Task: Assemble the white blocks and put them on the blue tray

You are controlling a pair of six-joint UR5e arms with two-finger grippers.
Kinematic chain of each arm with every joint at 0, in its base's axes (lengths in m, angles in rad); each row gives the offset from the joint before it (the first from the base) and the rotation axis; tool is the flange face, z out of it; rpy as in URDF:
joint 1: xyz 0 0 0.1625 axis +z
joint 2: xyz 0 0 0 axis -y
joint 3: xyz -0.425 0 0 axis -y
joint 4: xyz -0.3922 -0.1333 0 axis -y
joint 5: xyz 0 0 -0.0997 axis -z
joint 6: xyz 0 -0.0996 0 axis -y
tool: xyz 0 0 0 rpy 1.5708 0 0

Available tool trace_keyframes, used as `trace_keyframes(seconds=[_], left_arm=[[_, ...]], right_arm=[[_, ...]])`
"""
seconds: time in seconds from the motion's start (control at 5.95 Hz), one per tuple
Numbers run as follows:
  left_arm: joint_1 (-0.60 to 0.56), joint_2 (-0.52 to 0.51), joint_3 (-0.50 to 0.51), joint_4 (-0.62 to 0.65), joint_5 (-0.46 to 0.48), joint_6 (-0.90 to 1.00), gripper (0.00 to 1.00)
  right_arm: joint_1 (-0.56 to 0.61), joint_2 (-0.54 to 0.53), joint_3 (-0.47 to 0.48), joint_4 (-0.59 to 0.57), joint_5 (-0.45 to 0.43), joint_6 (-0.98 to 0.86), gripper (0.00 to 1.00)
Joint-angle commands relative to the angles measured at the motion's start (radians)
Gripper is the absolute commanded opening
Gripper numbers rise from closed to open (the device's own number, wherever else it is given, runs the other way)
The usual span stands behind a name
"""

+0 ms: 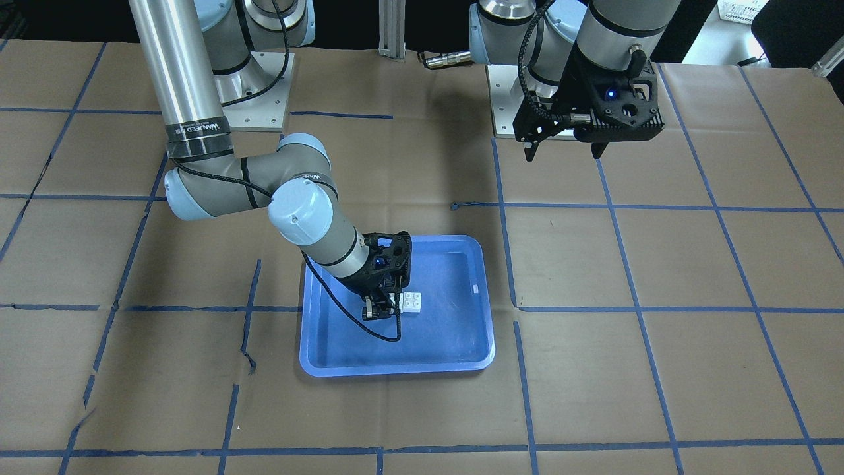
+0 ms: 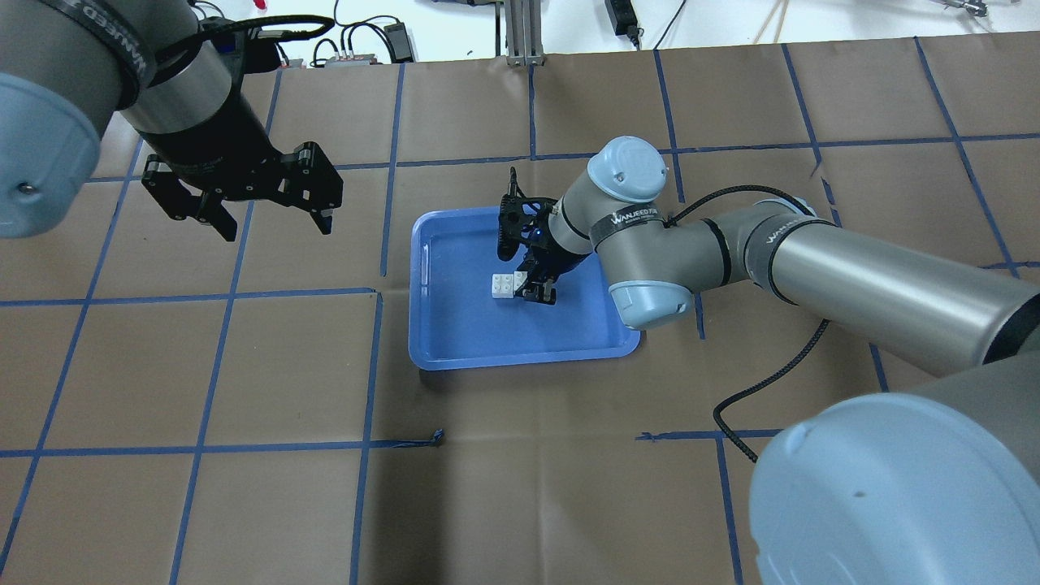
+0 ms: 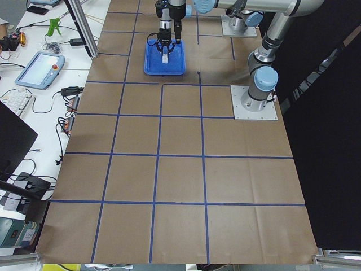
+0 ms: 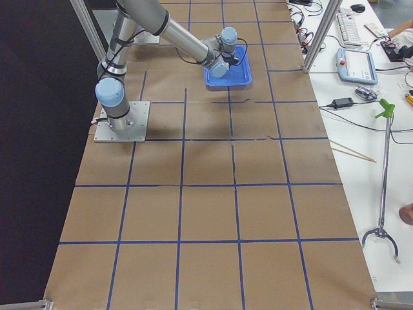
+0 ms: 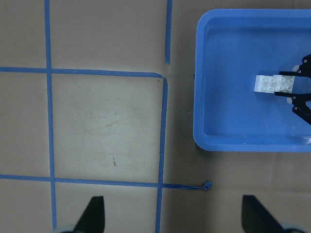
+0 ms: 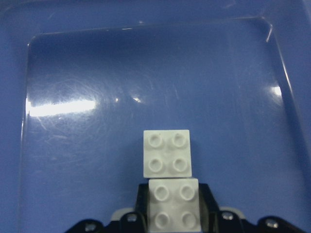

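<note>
Two white blocks (image 6: 166, 154) lie edge to edge inside the blue tray (image 6: 97, 73), studs up. My right gripper (image 6: 174, 213) is shut on the nearer block (image 6: 174, 206), whose edge meets the farther one slightly offset. The overhead view has the pair (image 2: 505, 286) near the middle of the tray (image 2: 487, 341) with the right gripper (image 2: 532, 292) reaching in from the right. My left gripper (image 2: 276, 227) hangs open and empty, high above the table left of the tray. Its wrist view looks down on the blocks (image 5: 274, 83) in the tray (image 5: 233, 121).
Brown paper with a blue tape grid (image 2: 374, 366) covers the table. The arms' base plates (image 1: 260, 105) stand at the robot's side. A teach pendant (image 4: 357, 64) and cables lie on a white bench beyond the table's edge.
</note>
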Motion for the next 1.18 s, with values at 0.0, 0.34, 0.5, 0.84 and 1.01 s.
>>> trace_keyframes(seconds=[0.0, 0.34, 0.5, 0.84, 1.01], left_arm=[[0.000, 0.000, -0.002, -0.002, 0.000, 0.000, 0.99], [0.000, 0.000, -0.002, -0.002, 0.000, 0.000, 0.99], [0.000, 0.000, -0.002, -0.002, 0.000, 0.000, 0.99], [0.000, 0.000, -0.003, -0.003, 0.000, 0.000, 0.99], [0.001, 0.000, -0.003, -0.003, 0.000, 0.000, 0.99]], right_arm=[[0.000, 0.002, 0.000, -0.001, 0.001, 0.000, 0.27], [0.000, -0.003, 0.000, 0.000, 0.001, 0.001, 0.31], [0.000, -0.001, 0.000, 0.003, 0.007, 0.004, 0.67], [0.000, -0.004, 0.000, 0.003, 0.003, 0.062, 1.00], [0.000, -0.004, -0.003, 0.003, 0.003, 0.064, 1.00]])
